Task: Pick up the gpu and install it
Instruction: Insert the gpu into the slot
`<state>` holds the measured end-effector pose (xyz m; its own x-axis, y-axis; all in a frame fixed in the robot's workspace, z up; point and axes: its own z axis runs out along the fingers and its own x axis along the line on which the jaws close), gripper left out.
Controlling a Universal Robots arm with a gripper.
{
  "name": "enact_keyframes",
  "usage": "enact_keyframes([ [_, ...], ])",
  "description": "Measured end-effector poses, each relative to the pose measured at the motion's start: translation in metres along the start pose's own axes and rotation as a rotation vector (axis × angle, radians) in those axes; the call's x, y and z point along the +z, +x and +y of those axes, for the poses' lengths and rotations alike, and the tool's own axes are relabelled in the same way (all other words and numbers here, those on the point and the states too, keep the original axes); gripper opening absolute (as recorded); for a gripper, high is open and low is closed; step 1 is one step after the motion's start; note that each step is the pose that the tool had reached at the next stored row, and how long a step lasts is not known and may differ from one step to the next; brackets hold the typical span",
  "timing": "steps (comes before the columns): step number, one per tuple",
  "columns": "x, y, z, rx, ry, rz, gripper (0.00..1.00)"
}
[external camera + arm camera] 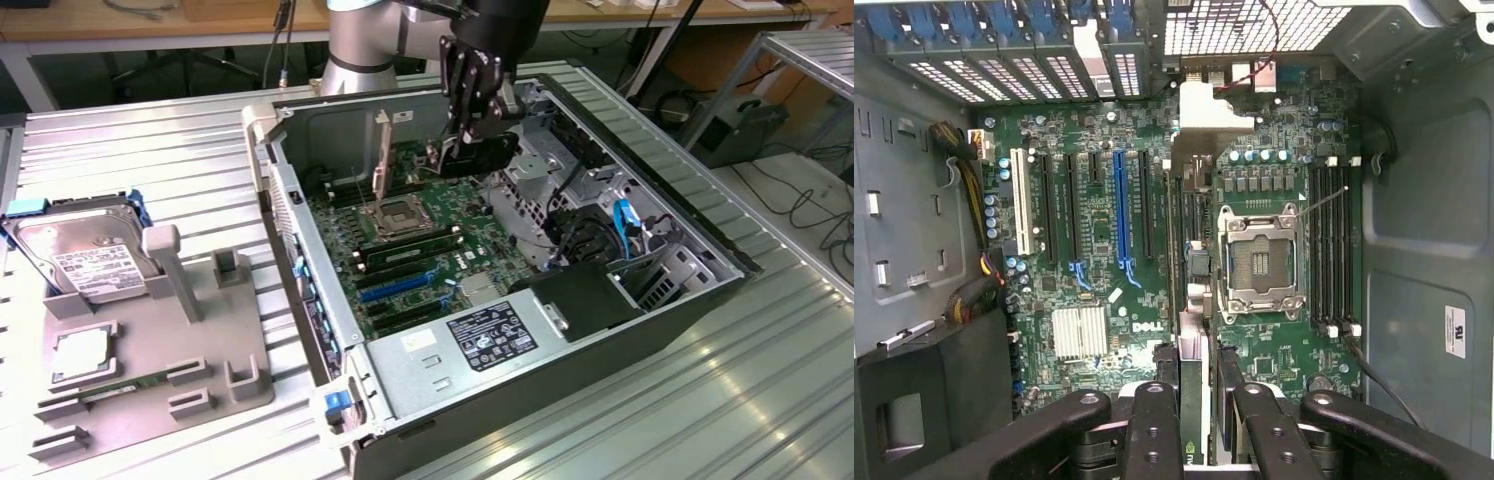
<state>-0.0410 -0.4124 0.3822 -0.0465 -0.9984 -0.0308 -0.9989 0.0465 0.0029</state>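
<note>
Inside the open computer case (694, 290), my gripper (478, 135) is shut on the gpu (491, 155) and holds this dark card upright, a little above the motherboard (414, 260). Its narrow silvery bracket (383, 150) hangs toward the case's rear wall. In the wrist view the gpu (1192, 300) shows edge-on as a thin strip between the black fingers (1154, 420), and its bracket (1204, 100) is near the rear slot openings. The card runs between the blue slot (1121, 215) and the CPU socket (1259, 255).
A silver hard drive (83, 255) and a green memory stick (114, 388) sit on a grey holder plate (147, 350) at the exterior view's left. Within the case are the power supply (467, 345), a drive cage (627, 250) with cables, and installed memory (1334, 240).
</note>
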Motion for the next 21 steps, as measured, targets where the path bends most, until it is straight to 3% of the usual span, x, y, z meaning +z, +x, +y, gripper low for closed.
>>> enact_keyframes([
  [21,0.0029,0.0039,0.0006,0.0,-0.0001,-0.0004,0.26],
])
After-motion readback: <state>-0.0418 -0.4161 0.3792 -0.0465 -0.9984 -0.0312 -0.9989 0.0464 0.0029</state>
